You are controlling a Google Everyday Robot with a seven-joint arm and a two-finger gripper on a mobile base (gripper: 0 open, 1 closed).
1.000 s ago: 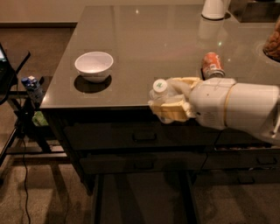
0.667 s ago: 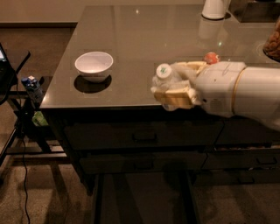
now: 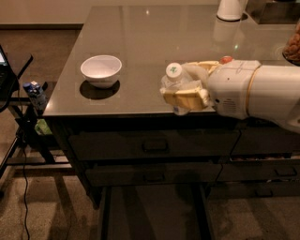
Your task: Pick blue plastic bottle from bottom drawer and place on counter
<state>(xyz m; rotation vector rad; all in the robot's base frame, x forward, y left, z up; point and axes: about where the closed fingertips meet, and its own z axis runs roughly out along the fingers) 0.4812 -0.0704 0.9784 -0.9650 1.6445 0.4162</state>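
Observation:
The blue plastic bottle (image 3: 174, 77) is a clear bottle with a white screw cap, held upright in my gripper (image 3: 187, 89). The cream-coloured fingers (image 3: 186, 99) are shut around its body, so only the cap, shoulder and base show. The bottle is over the front edge of the glossy grey-brown counter (image 3: 154, 42), to the right of the white bowl; I cannot tell whether it touches the surface. The bottom drawer (image 3: 152, 213) is pulled open below, its flat floor bare. My white arm reaches in from the right.
A white bowl (image 3: 101, 70) stands on the counter's left part. The orange soda can (image 3: 226, 59) peeks out behind my arm. A white vessel (image 3: 230, 9) stands at the back. Several shut drawer fronts (image 3: 154, 145) face me. A small blue-topped carton (image 3: 35, 93) sits on a stand at left.
My gripper has risen with the bottle from in front of the counter's edge to above it. The arm now hides most of the orange can.

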